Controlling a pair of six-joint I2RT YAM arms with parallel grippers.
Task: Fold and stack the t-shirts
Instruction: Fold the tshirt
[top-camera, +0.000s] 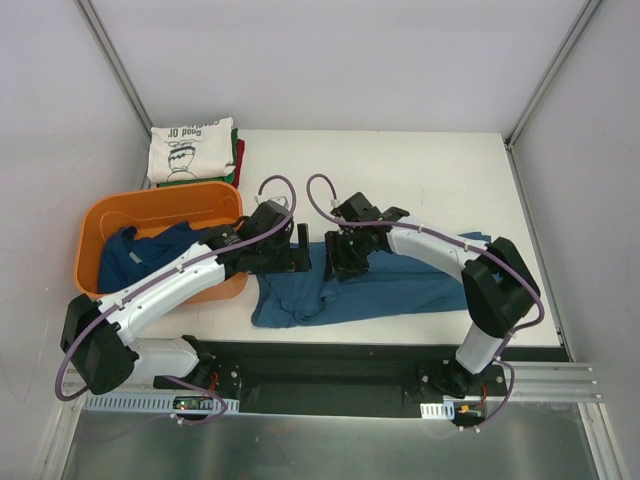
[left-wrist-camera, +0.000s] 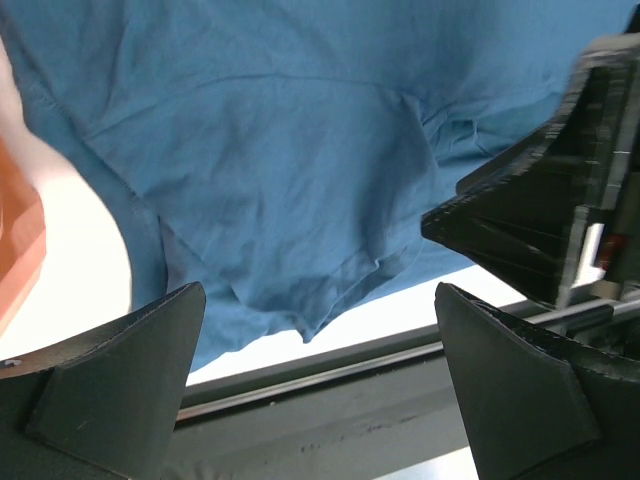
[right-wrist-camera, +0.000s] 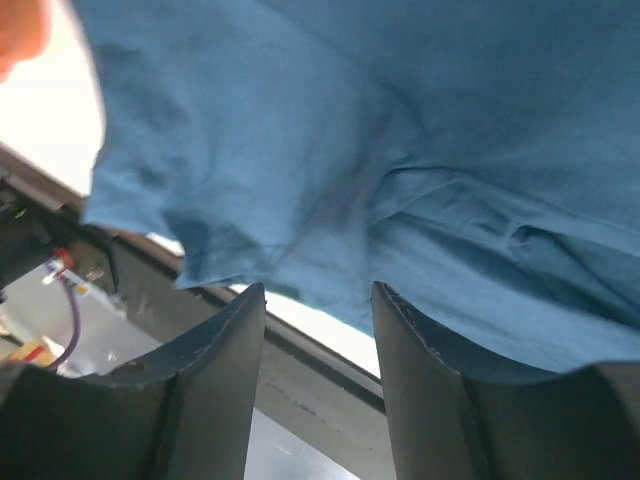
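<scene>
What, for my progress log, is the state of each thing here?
Blue shirt on table: unfolded, rumpled, lying flat.
Shirt in tub: bunched, unfolded.
Shirt stack: folded, cream one on top.
Tub: holding one shirt.
Left gripper: open, over the table shirt.
Right gripper: open, narrower gap.

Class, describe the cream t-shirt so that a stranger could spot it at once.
Find the orange tub at the table's left. Behind it, in the far left corner, lies the folded cream shirt. It alone bears a dark face print.
</scene>
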